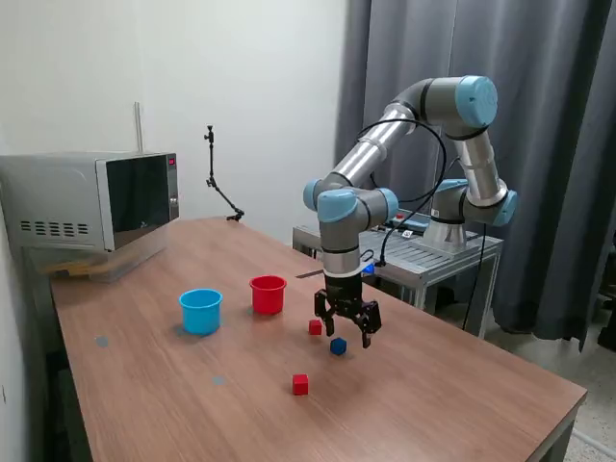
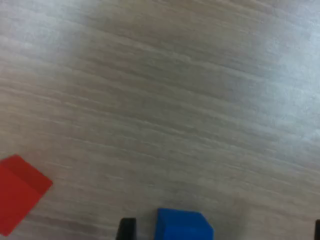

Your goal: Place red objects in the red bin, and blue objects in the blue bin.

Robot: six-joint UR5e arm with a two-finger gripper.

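My gripper (image 1: 346,333) hangs open just above the wooden table, over a small dark blue cube (image 1: 338,346). In the wrist view the blue cube (image 2: 182,226) lies between the spread fingers of the gripper (image 2: 222,231), close to one fingertip (image 2: 127,229). One small red cube (image 1: 315,327) (image 2: 17,192) sits right beside the gripper, toward the cups. Another red cube (image 1: 300,384) lies nearer the front. The red cup (image 1: 268,294) and the light blue cup (image 1: 200,311) stand upright side by side on the exterior view's left of the gripper.
A microwave (image 1: 91,202) stands at the table's far left corner. A thin black jointed stand (image 1: 217,183) rises at the back edge. The arm's base sits on a metal stand (image 1: 433,252) behind the table, before a dark curtain.
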